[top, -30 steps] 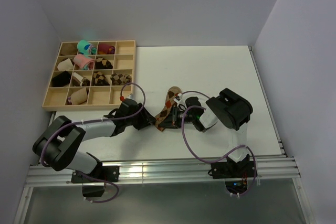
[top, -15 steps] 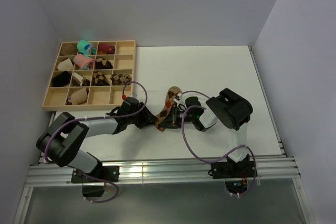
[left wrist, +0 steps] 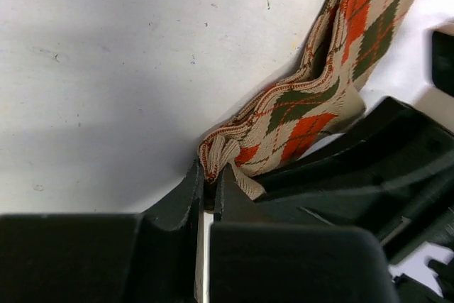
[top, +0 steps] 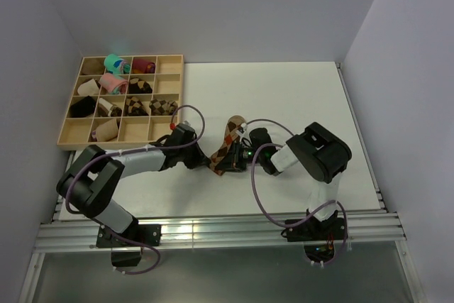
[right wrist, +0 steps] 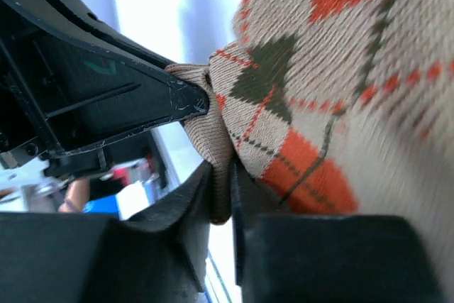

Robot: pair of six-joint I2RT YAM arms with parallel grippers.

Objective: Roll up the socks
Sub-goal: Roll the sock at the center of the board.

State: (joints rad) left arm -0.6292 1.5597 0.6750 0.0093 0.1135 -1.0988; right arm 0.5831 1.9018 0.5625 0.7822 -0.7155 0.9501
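Note:
The socks are a tan strip of argyle fabric with orange-red and dark diamonds, lying diagonally at the table's middle. Their near end is bunched between both grippers. My left gripper comes in from the left, and in the left wrist view its jaws are shut on the folded edge of the socks. My right gripper comes in from the right. It is opening its narrow jaws to let go of a fold of the socks. The two grippers nearly touch.
A wooden compartment tray sits at the back left, holding several rolled socks in pink, teal, maroon and brown argyle. White walls close off the table at the back and right. A metal rail runs along the near edge.
My left arm has reached right to the socks' near end and its jaws have closed on the fabric edge. The right arm's elbow has shifted slightly right, and its jaws stay at the socks.

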